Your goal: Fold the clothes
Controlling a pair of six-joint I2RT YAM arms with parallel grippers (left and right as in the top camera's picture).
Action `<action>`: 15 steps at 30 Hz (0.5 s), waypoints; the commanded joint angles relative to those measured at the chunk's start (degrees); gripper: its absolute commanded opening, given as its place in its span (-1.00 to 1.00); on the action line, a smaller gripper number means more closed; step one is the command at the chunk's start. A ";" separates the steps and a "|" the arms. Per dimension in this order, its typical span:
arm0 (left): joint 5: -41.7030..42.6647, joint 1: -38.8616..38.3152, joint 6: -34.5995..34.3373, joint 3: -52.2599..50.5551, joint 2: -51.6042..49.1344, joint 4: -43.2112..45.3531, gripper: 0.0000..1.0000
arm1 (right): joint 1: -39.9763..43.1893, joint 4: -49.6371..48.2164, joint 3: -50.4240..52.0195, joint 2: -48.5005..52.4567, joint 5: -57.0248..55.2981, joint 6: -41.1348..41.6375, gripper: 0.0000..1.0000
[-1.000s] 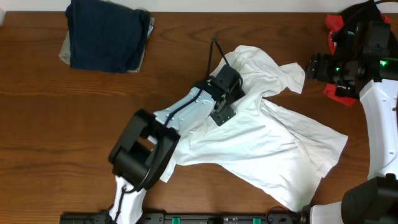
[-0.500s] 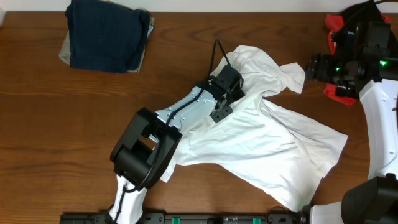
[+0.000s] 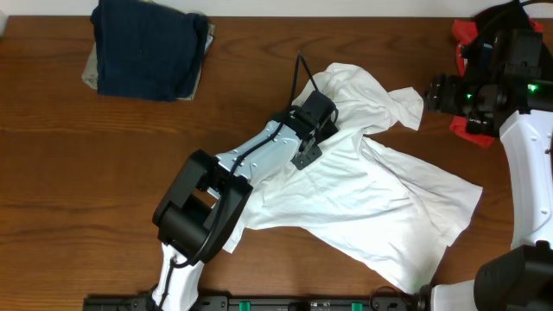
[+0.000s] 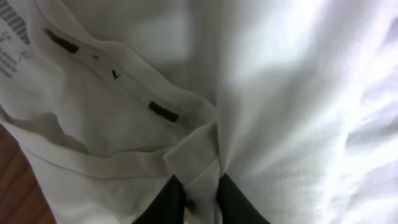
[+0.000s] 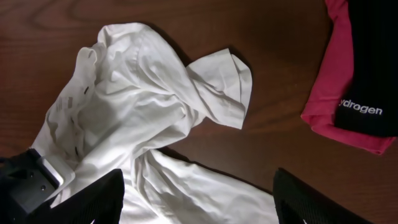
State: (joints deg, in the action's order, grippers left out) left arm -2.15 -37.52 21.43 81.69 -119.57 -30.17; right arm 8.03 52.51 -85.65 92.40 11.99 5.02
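White crumpled T-shirt [image 3: 380, 192]; left hand [image 4: 199, 191] pinches soft collar fold; right hand [image 5: 200, 198] wide.

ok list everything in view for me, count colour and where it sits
table: one, brown wood, under everything
white T-shirt: one, white, crumpled at centre-right, collar and label facing up
navy garment: one, navy, folded at the far left corner
tan garment: one, tan, under the navy one, only its edges showing
red garment: one, red, at the far right edge
black garment: one, black with white lettering, lying on the red one
left tool: one, black, closed on a fold of the white T-shirt by its collar
right tool: one, black, open, above the far right of the table, holding nothing
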 commanded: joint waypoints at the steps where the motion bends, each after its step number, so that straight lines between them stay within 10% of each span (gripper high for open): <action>1: -1.33 0.15 -0.76 0.31 1.66 -0.74 -0.70 | 0.15 -0.04 0.39 -0.13 0.02 0.07 0.49; 15: -1.55 0.22 -2.95 0.46 7.34 -5.57 -0.74 | 0.15 0.02 0.39 -0.13 0.02 0.07 0.49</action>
State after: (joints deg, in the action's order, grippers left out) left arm -2.79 -37.52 20.32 81.69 -115.72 -34.87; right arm 8.03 52.51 -85.65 92.40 11.99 4.99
